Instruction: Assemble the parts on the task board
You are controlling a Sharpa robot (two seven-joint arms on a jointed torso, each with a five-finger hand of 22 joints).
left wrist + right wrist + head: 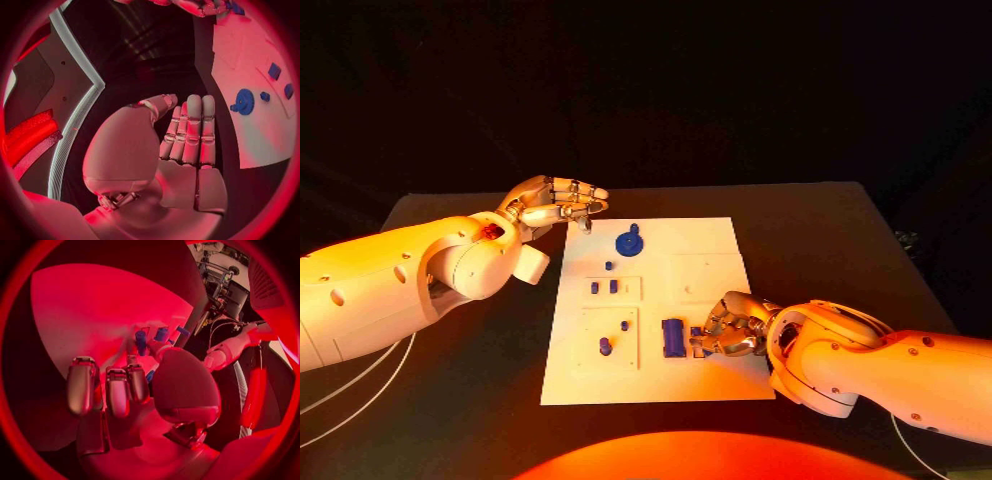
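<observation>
right hand [733, 328] low on the task board [711, 240] — fingers curled beside a blue block [674, 337]; grip unclear.
left wrist view: left hand [187, 145] empty, fingers straight — round blue part [244, 101] on board.

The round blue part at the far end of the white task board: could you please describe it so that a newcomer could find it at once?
Start at the white rectangular task board in the middle of the black table. Go to its far edge, near the left hand that hovers there holding nothing. The round blue disc-shaped part lies there; it is the only circular piece, while the other blue parts nearer the robot are small pegs and blocks.
</observation>
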